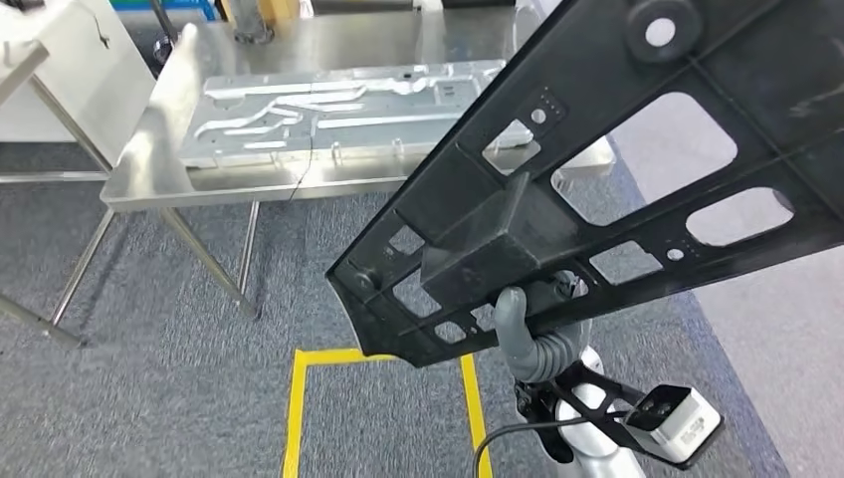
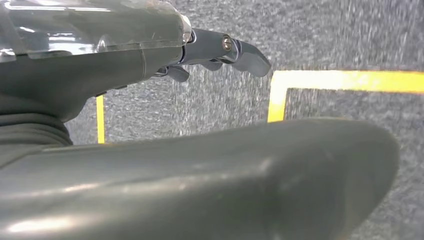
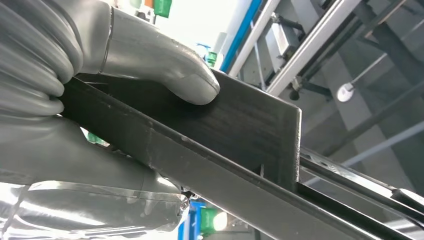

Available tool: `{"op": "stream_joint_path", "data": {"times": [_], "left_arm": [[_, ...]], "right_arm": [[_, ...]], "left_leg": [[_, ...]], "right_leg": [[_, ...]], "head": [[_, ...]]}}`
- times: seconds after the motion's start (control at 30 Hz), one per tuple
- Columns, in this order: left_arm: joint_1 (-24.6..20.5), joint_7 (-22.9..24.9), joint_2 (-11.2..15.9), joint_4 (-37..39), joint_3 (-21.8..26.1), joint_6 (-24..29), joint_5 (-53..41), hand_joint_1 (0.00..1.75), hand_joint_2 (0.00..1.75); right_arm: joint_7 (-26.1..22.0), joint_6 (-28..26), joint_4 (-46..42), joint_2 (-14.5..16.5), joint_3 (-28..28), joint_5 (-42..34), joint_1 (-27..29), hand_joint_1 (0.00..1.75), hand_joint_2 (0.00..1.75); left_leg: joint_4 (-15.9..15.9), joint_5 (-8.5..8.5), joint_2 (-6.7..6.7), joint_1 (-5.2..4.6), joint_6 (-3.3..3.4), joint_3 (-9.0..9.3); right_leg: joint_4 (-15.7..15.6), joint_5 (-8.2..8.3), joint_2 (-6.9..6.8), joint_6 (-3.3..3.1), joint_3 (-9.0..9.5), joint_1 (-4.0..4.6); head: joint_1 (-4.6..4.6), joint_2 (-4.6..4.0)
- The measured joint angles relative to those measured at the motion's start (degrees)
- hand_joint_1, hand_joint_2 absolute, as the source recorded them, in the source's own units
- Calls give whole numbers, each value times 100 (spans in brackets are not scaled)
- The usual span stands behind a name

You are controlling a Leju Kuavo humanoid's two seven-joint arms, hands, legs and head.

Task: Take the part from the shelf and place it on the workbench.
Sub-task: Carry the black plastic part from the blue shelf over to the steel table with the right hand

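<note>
Above the grey carpet, short of the bench, the black part was carried tilted — its near corner low, its far end rising past the picture's upper right edge. The right hand gripped it from below at a boxy block on the frame; the right wrist view showed the thumb pressed flat on one face of a rib and the other fingers wrapped under it, so the grip was closed firmly on the part. Holding at that block probably gave the hand a solid edge to clamp, though the long overhang beyond it looked liable to swing. The left hand hung over the carpet near yellow floor tape, fingers loosely curled, holding nothing. On the steel bench lay a silver stamped plate, across most of its top — room for the part appeared tight, and placement would likely go on or beside that plate. The carry was under way; the placing was not yet done.
</note>
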Motion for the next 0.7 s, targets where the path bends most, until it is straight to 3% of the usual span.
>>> {"op": "stream_joint_path", "data": {"times": [0.07, 0.13, 0.23, 0.27, 0.3, 0.33, 0.4, 0.47, 0.6, 0.63, 0.7], "left_arm": [[1, -4, 1, 0, 3, 0, 1, 0, 0], [6, -8, 2, 0, 7, 0, 2, 0, 0], [-1, -11, 3, 0, 17, -3, 2, 0, 0], [4, -11, 3, 0, 21, -4, 2, 0, 0], [10, -10, 3, 0, 24, -4, 2, 0, 0], [16, -10, 3, 0, 27, -4, 1, 0, 0], [22, -9, 2, 1, 31, -4, 0, 0, 0], [13, -10, 3, 2, 34, -4, -1, 0, 0], [-8, -3, 0, 1, 38, -5, 2, 0, 0], [-18, -1, -6, 1, 38, -5, 2, 0, 0], [-29, 2, -17, 2, 39, -5, 6, 0, 0]], "right_arm": [[2, 0, -5, 0, 0, 0, -2, 175, 175], [-1, -1, -13, 0, 0, 0, -20, 175, 175], [-1, -1, -16, -1, 0, 2, -26, 175, 175], [1, -1, -15, -2, 0, 2, -17, 175, 175], [2, -1, -14, -2, 0, 2, -10, 175, 175], [2, -1, -13, -2, 0, 2, -7, 175, 175], [2, 1, -13, -2, 0, 2, -8, 175, 175], [2, 3, -8, -2, 1, 1, -8, 175, 175], [1, 8, -15, -1, 2, -4, -5, 175, 175], [-1, 11, -22, 0, 2, -9, -10, 175, 175], [-2, 32, -30, 2, 2, -21, -11, 175, 175]], "left_leg": [[-96, -23, -10, 15, 58, 82], [-175, -50, -17, 41, 116, 208], [-207, -135, -21, 47, 154, 324], [-207, -177, -24, 47, 153, 365], [-207, -226, -28, 48, 147, 420], [-206, -278, -31, 49, 137, 488], [-205, -395, -35, 48, 102, 635], [-199, -505, -39, 43, 39, 720], [-69, -603, -23, 57, -106, 808], [116, -650, -21, 68, -130, 727], [784, -845, -18, 87, -165, 350]], "right_leg": [[25, 11, -5, 65, 39, -8], [334, -53, -16, 114, -79, -16], [1332, -419, -20, 169, -752, -46], [1547, -496, -21, 189, -965, -57], [1580, -472, -22, 204, -1096, -68], [1413, -319, -23, 218, -1128, -80], [703, 261, -35, 219, -990, -97], [212, 584, -60, 155, -872, -70], [93, 541, -42, -36, -730, -49], [76, 511, -42, -72, -667, -53], [56, 437, -46, -120, -556, -51]], "head": [[0, -1], [0, -1], [1, -1], [1, -1], [1, -1], [1, -1], [1, -1], [3, -1], [-1, 0], [-1, 0], [-1, -1]]}}
